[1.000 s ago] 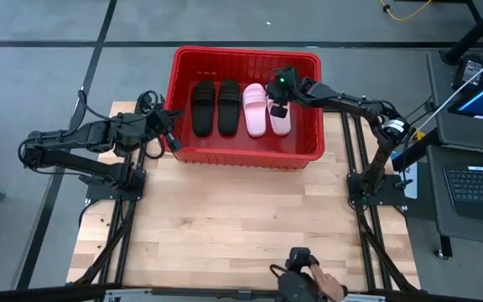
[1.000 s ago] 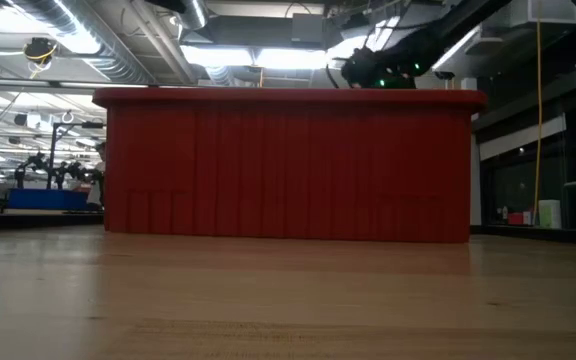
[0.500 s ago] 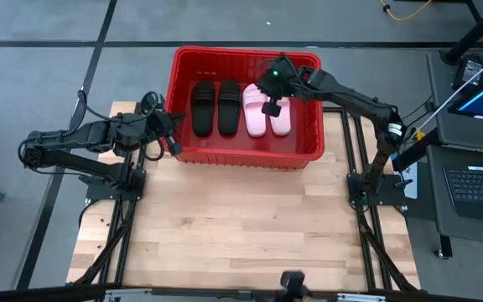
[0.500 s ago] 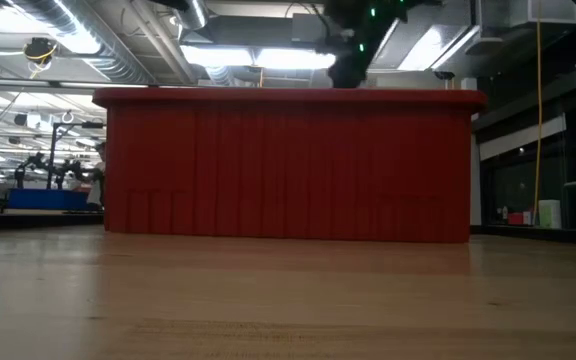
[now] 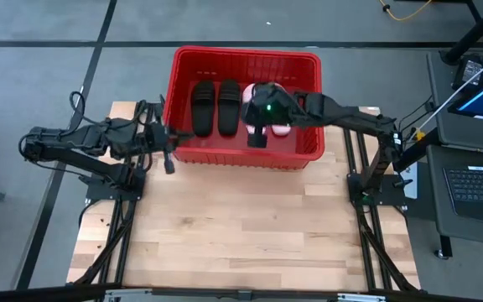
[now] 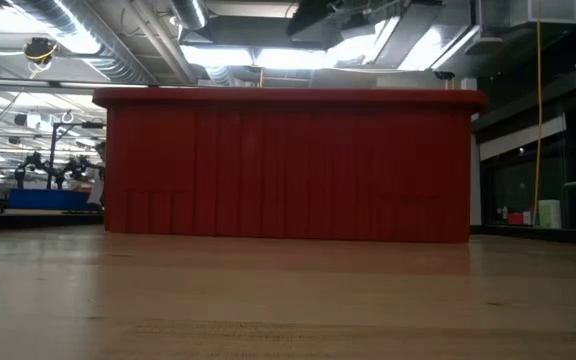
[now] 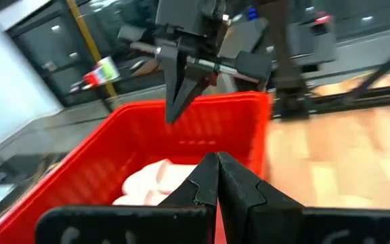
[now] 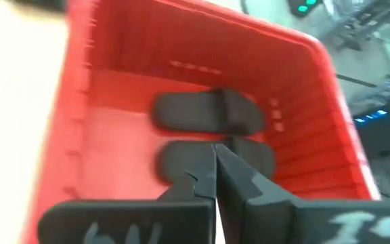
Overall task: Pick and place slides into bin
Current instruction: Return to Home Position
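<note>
The red bin (image 5: 246, 53) stands at the table's far middle and fills the low view with its wall (image 6: 288, 165). Inside, two black slides (image 5: 215, 106) lie side by side on the bin's floor, soles down. The pink slides (image 5: 247, 95) lie to their right, partly hidden under my right arm. My right gripper (image 5: 257, 139) is shut and hangs over the bin's near right part, touching nothing. My left gripper (image 5: 168, 164) is shut, above the bin's near left corner. The left wrist view shows the pink slides (image 7: 156, 181) and the right gripper above them.
Bare wooden table (image 5: 241, 226) stretches from the bin to the near edge. A laptop (image 5: 476, 184) and a screen stand off the table's right side. The right arm's base (image 5: 367, 189) stands at the right edge, the left arm's base (image 5: 111, 180) at the left edge.
My right gripper has shut with nothing in it, risen out of the bin, and gone left and toward the near edge, away from the pink slides. My left gripper has drifted a little toward the near edge. The slides stay in the bin.
</note>
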